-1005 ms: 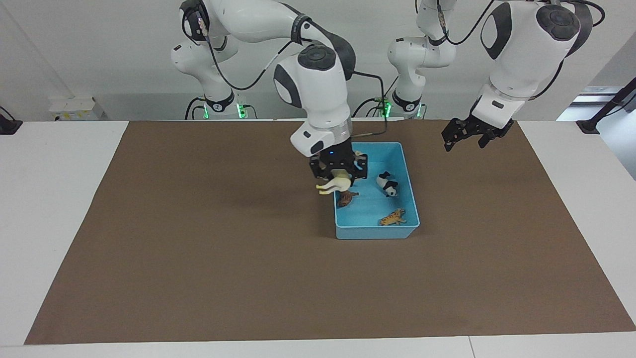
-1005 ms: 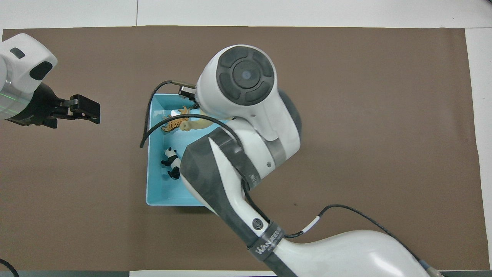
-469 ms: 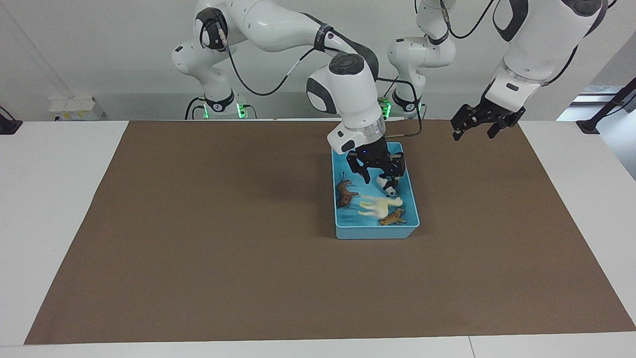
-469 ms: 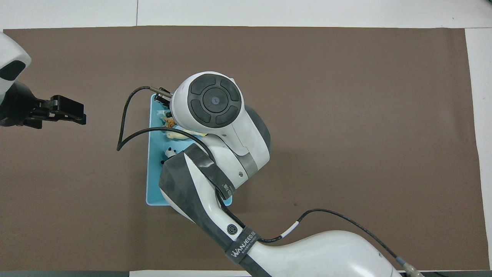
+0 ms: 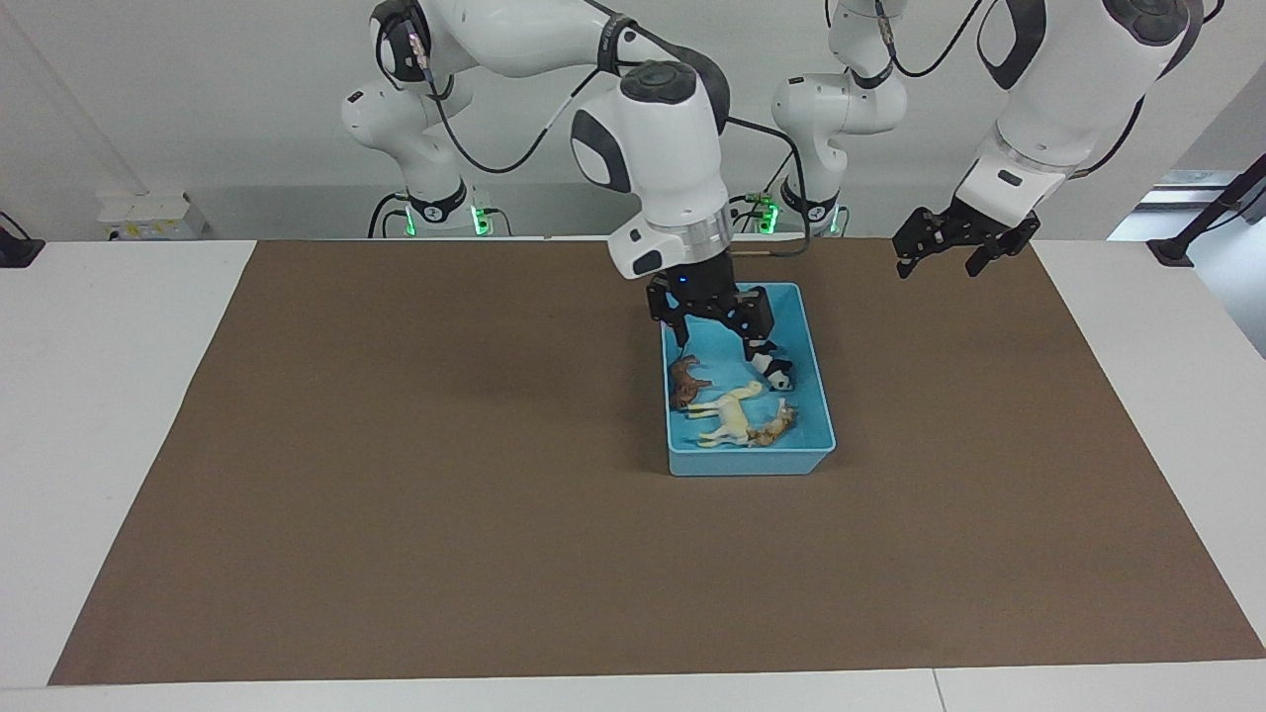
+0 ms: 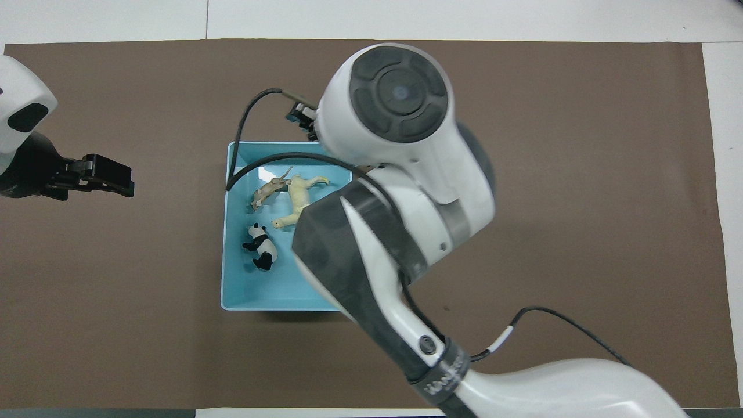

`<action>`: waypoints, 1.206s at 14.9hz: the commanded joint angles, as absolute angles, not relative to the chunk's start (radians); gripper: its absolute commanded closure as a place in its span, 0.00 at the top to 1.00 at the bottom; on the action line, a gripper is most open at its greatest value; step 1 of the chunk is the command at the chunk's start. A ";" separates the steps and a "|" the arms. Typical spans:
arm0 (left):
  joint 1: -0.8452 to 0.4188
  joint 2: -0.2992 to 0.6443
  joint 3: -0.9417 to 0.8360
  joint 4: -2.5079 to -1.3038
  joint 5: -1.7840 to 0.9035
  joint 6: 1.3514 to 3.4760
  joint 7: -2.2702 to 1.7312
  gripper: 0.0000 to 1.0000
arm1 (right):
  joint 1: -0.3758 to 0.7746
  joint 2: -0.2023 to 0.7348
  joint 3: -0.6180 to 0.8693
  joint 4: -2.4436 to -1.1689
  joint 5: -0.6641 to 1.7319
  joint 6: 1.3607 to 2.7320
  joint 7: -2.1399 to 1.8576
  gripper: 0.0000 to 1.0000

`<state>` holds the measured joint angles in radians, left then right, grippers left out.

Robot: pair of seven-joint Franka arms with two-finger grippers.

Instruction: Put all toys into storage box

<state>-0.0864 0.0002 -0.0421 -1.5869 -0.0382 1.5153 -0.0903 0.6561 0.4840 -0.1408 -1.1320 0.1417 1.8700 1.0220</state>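
The light blue storage box (image 5: 747,462) (image 6: 231,244) sits on the brown mat near the robots. Inside lie the toys: a cream horse (image 5: 729,415) (image 6: 299,197) on its side against the orange tiger (image 5: 779,425) (image 6: 268,191), a brown animal (image 5: 684,384) and a panda (image 5: 774,371) (image 6: 260,248). My right gripper (image 5: 722,338) hangs open and holding nothing high over the box's end farthest from the robots. In the overhead view the right arm hides its gripper and the brown animal. My left gripper (image 5: 938,263) (image 6: 110,174) waits open in the air over the mat toward the left arm's end.
A brown mat (image 5: 445,494) covers most of the white table (image 5: 109,396). The right arm's black cable (image 6: 244,145) loops over the box's corner in the overhead view.
My right gripper opened and let the cream horse drop into the box, where it now lies by the tiger. The gripper then rose a little. The left arm lifted slightly.
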 commanded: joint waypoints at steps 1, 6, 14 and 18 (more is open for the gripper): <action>-0.049 -0.029 -0.058 -1.617 -0.049 1.516 -0.064 1.00 | 0.507 0.417 -0.130 -1.193 0.132 1.792 0.736 1.00; -0.017 -0.008 -0.110 -1.566 -0.022 1.450 -0.064 1.00 | 0.287 0.377 -0.130 -1.267 0.068 1.789 0.214 1.00; 0.000 -0.026 -0.127 -1.615 -0.025 1.517 -0.064 1.00 | 0.074 0.250 -0.130 -1.403 0.066 1.615 -0.178 1.00; 0.000 -0.035 -0.126 -1.628 -0.025 1.516 -0.064 1.00 | 0.058 0.126 -0.132 -1.566 0.060 1.628 -0.179 1.00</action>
